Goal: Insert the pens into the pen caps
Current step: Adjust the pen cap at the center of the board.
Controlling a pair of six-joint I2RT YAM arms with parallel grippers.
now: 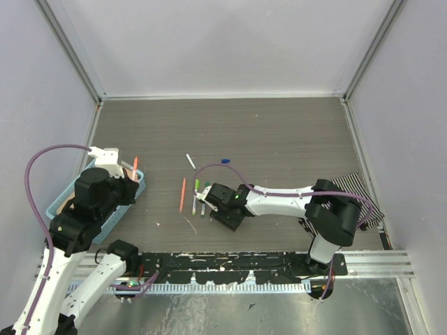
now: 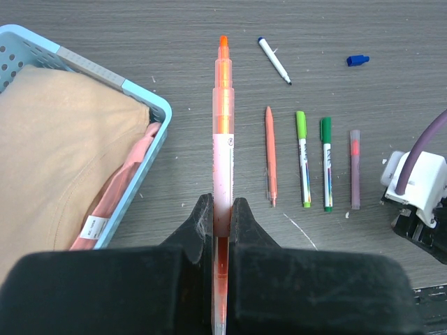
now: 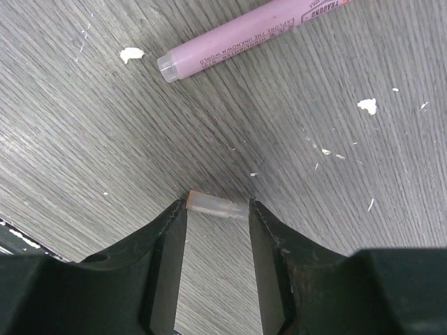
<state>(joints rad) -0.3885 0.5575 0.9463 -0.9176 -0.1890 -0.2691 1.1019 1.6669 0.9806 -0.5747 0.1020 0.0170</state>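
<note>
1. Overhead, the left gripper (image 1: pixel 131 176) is hovering above the blue basket (image 1: pixel 54 206) at the left side of the table (image 1: pixel 293 132). It is clamping an orange highlighter (image 1: pixel 135 166) that is pointing away from the arm bases. The right gripper (image 1: pixel 215 200) is reaching leftward and sitting low at the near end of a row of pens in mid-table. A striped cloth (image 1: pixel 360 190) is lying at the right side, behind that arm.
2. Seen from the left wrist, the fingers are pressing tight on the highlighter's barrel, and its tip is sticking out ahead.
   - The basket is sitting just to the left, holding a beige cloth (image 2: pixel 56 153).
   - To the right, an orange pen (image 2: pixel 270 164), a light-green pen (image 2: pixel 302 167), a dark-green pen (image 2: pixel 325 171) and a pink pen (image 2: pixel 355 169) are lying side by side, not touching.
   - Farther off, a white pen (image 2: pixel 274 60) is lying tilted near a blue cap (image 2: pixel 357 61).
   - The right gripper is crowding the right edge, near the pink pen.
3. Seen from the right wrist, the jaws are standing partly apart at table level, with a small clear cap (image 3: pixel 216 206) lying crosswise between the fingertips. Whether they are squeezing it cannot be told. The pink pen is lying beyond, apart from the cap, among white flecks (image 3: pixel 367 105).
</note>
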